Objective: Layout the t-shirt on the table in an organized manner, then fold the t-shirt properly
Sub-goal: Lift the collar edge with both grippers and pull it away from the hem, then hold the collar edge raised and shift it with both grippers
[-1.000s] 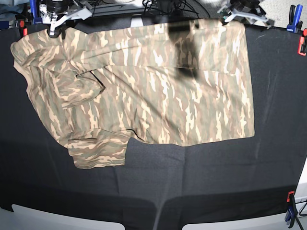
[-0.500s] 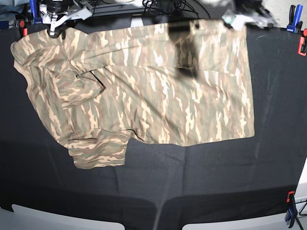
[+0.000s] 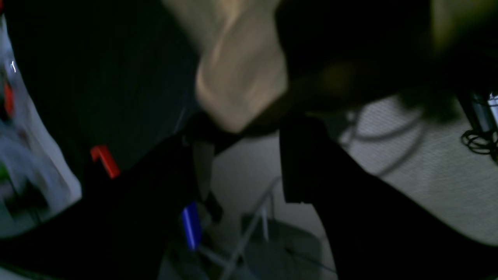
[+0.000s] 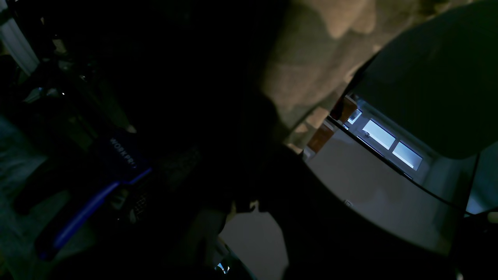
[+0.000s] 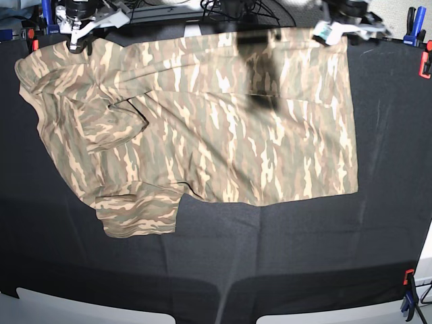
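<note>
My camouflage t-shirt (image 5: 202, 115) sprawls across the black bench (image 5: 283, 250); right tool (image 5: 73, 46) clamps its corner, left tool (image 5: 331, 30) gapes, left wrist view blurred.

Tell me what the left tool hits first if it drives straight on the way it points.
Probably the t-shirt: the blurred left wrist view shows its tan edge just beyond the left tool. Depth is unclear.

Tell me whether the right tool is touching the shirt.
Touching. In the base view the right tool sits shut on the shirt at its far corner.
</note>
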`<control>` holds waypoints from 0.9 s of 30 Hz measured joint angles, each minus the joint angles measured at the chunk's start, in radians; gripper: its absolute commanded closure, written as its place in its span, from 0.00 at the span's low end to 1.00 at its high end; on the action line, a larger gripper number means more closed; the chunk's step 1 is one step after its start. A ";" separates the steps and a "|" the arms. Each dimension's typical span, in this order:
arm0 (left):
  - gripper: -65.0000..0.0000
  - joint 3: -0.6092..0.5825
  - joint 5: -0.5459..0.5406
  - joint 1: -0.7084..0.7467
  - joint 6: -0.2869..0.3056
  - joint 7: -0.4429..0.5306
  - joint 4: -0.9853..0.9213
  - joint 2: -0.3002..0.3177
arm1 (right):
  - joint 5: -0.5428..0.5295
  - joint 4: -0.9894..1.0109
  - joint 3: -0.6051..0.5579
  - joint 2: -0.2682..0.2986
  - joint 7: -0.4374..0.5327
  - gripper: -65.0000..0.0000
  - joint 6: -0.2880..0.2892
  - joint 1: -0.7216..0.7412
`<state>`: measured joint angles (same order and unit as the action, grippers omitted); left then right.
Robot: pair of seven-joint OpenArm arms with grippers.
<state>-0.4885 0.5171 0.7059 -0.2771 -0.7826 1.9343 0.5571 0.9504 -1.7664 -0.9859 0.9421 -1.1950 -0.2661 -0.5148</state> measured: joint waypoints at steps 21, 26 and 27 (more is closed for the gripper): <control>0.65 -0.094 0.164 -0.066 -0.060 -0.240 0.002 -0.006 | 0.000 -0.011 -0.068 0.000 -0.008 0.84 0.000 0.002; 0.65 -0.094 0.164 -0.063 -0.064 -0.235 0.002 -0.006 | 0.000 -0.011 -0.068 0.000 -0.007 0.84 0.000 0.002; 0.65 -0.094 0.164 -0.062 -0.072 -0.223 0.002 -0.006 | 0.000 -0.011 -0.068 0.000 -0.007 0.84 0.000 0.002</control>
<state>-0.5827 0.6807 0.6437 -0.3496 -1.0058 1.9358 0.5514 0.9504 -1.7779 -1.0542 0.9421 -1.2022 -0.2661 -0.5125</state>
